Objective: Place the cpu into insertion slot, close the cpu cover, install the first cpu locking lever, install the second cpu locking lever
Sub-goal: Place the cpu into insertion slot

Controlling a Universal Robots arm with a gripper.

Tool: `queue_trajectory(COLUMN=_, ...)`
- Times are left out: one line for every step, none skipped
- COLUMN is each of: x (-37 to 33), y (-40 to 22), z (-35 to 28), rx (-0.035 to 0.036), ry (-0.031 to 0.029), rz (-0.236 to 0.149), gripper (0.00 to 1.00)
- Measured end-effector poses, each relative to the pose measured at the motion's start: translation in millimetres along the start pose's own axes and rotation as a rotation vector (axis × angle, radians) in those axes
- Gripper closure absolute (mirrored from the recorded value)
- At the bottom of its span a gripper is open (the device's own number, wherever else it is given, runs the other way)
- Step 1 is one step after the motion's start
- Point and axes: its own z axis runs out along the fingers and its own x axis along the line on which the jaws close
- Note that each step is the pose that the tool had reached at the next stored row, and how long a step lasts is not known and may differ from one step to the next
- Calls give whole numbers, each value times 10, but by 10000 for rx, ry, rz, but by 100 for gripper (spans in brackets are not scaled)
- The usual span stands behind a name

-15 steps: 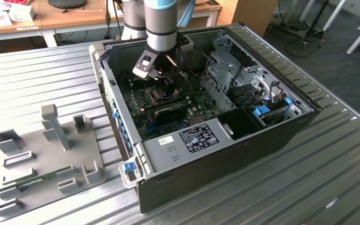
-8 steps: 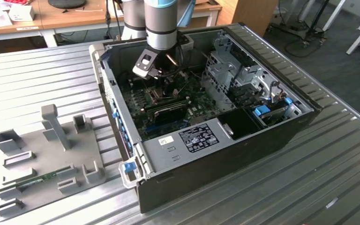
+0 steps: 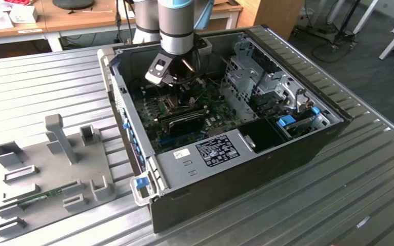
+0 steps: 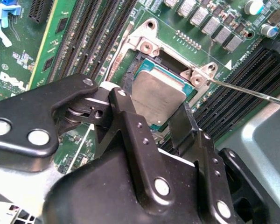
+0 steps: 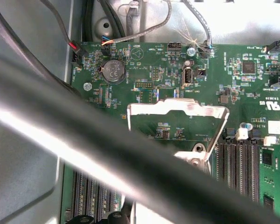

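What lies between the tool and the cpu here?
Nothing; in the second wrist view the tool flanks the cpu directly, with no other object between them.

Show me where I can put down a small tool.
Free: the ribbed grey metal table on the exterior view's right of the black open computer case, and between the grey fixture tray and wooden desk. Crowded: inside the case, around the silvery-rimmed socket.

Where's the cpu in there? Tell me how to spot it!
Look inside the open black computer case at the big green motherboard. Between its rows of long black memory slots sits the insertion slot, a square socket with a silvery rim, and the cpu lies in it. It is the only flat, plain grey metal square there.
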Motion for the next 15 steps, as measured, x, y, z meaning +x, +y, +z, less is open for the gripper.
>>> queue_trajectory(x=0, y=0, z=0, rx=0, ry=0, rz=0, gripper=44)
queue_trajectory(x=0, y=0, z=0, rx=0, ry=1, rz=0, gripper=46)
queue_trajectory(x=0, y=0, z=0, rx=0, ry=0, rz=0, gripper=46)
queue_trajectory(x=0, y=0, z=0, rx=-1, ry=1, rz=0, gripper=46)
queue_trajectory(x=0, y=0, z=0, rx=-1, ry=1, rz=0, gripper=46)
queue_trajectory(x=0, y=0, z=1, rx=-1, ry=1, rz=0, gripper=46)
queue_trajectory(x=0, y=0, z=0, rx=-1, ry=1, rz=0, gripper=46)
queue_trajectory(x=1, y=1, z=-3, rx=-3, ry=4, rz=-1, gripper=46)
queue_trajectory(x=1, y=1, z=-13, rx=-3, ry=3, rz=0, gripper=46)
queue_trajectory(x=0, y=2, z=-24, rx=-2, ry=1, rz=0, gripper=46)
queue_trajectory(x=0, y=2, z=-34, rx=-1, ry=0, rz=2, gripper=46)
queue_trajectory(x=0, y=2, z=-42, rx=-1, ry=0, rz=5, gripper=46)
queue_trajectory(x=0, y=3, z=-46, rx=-1, ry=1, rz=11, gripper=46)
queue_trajectory(x=0, y=3, z=-46, rx=-2, ry=3, rz=24, gripper=46)
queue_trajectory(x=0, y=3, z=-46, rx=-1, ry=0, rz=57, gripper=46)
